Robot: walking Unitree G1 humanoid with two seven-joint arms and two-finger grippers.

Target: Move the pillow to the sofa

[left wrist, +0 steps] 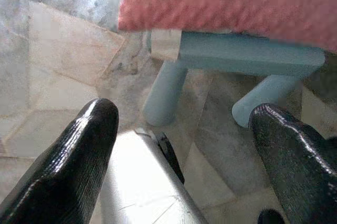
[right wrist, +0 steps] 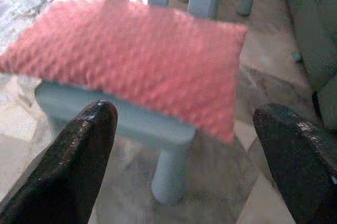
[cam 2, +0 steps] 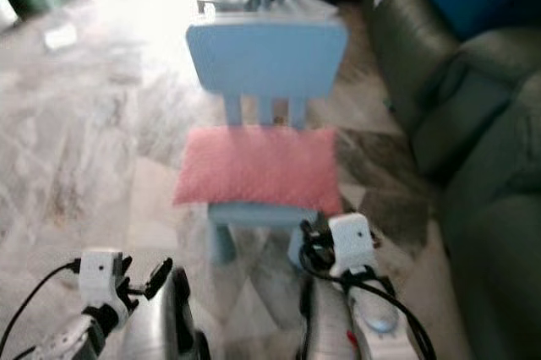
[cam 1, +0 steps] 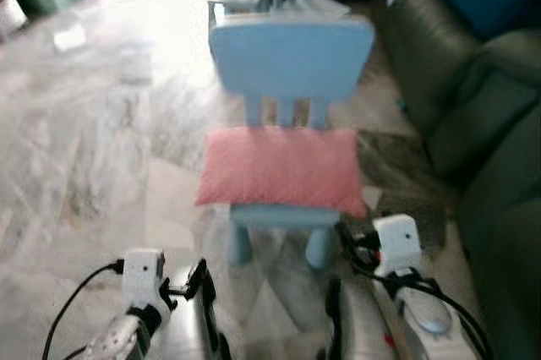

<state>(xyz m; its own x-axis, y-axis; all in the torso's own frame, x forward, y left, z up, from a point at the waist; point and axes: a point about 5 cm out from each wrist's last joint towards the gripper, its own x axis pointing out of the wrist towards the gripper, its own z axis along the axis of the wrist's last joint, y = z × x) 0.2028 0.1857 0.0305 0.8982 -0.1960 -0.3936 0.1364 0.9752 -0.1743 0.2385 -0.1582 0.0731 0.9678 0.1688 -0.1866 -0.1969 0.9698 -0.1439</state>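
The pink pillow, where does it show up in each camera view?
Left eye view: pink pillow at centre, lying on the blue chair seat.
Right eye view: centre, slightly left.
Left wrist view: along the top edge, above the seat.
Right wrist view: across the upper middle.
Shared landmark: the blue chair beneath it.

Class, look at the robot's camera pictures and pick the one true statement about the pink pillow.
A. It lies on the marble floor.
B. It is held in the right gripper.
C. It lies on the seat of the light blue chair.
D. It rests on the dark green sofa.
C. The pink pillow lies flat on the seat of the light blue chair, apart from the dark green sofa, and both grippers are open and short of it.
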